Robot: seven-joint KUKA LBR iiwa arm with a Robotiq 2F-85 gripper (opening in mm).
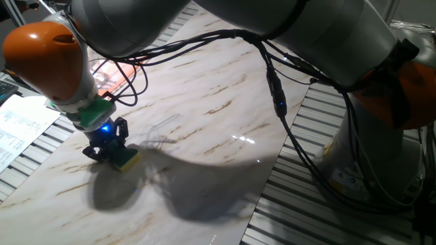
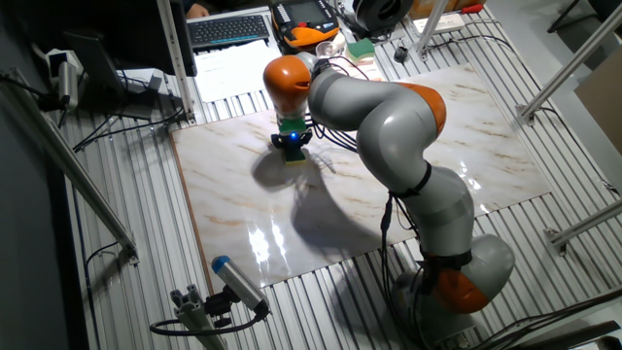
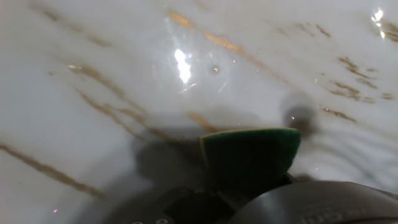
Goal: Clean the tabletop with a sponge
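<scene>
The sponge (image 1: 127,160) is a small block with a dark green top and yellow foam body, pressed flat on the tabletop (image 1: 204,116), a glossy white marble-look slab with thin brown veins. My gripper (image 1: 109,151) is shut on the sponge near the slab's left side, black fingers clamping it from above. The other fixed view shows the gripper (image 2: 292,148) and sponge (image 2: 293,157) near the far edge of the tabletop (image 2: 369,185). The hand view has the green face of the sponge (image 3: 250,154) low in the frame over the tabletop (image 3: 124,74).
Grey slatted surface (image 1: 327,204) surrounds the slab. Papers (image 1: 20,126) lie off its left edge. A paler green sponge (image 2: 362,48), a keyboard (image 2: 230,29) and clutter sit beyond the far edge. A blue-tipped camera is mounted on a post near the front. Black cables (image 1: 272,82) hang from the arm.
</scene>
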